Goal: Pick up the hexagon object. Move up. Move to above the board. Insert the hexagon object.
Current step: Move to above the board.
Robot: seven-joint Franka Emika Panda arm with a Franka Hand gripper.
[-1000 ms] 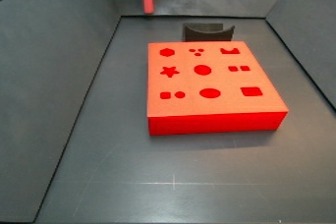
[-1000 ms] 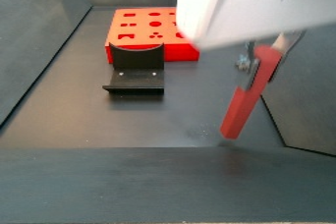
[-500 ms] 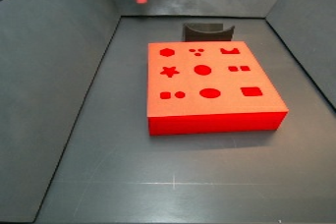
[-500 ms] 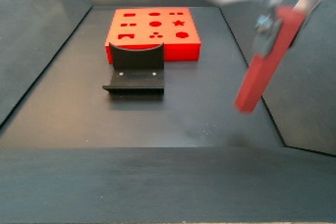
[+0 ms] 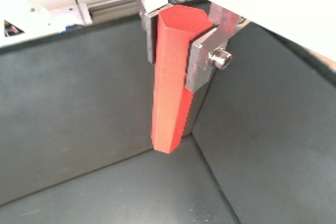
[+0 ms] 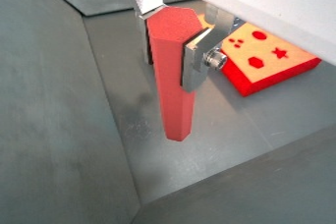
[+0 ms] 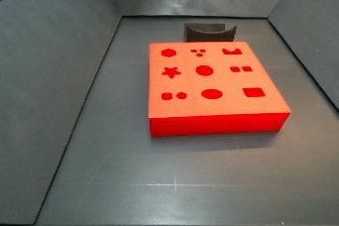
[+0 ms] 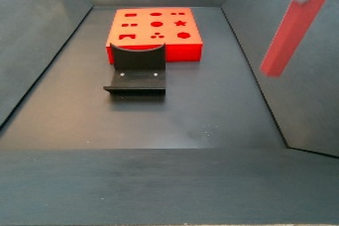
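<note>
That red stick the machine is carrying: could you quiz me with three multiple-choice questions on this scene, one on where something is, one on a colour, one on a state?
1. Where is the fixture?
A. on top of the board
B. on the floor beside the board
C. in the gripper

2. What colour is the board?
A. red-orange
B. blue
C. white

3. What state is the hexagon object in?
A. lying flat on the floor
B. pushed into a hole in the board
C. clamped in the gripper, off the floor

Answers:
1. B: in a side view the dark bracket stands on the grey floor next to the board's edge.
2. A: both side views show a red-orange block with darker shaped holes.
3. C: in both wrist views the gripper has its silver fingers pressed on the rod's sides, and the rod's lower end hangs free above the floor.
</note>
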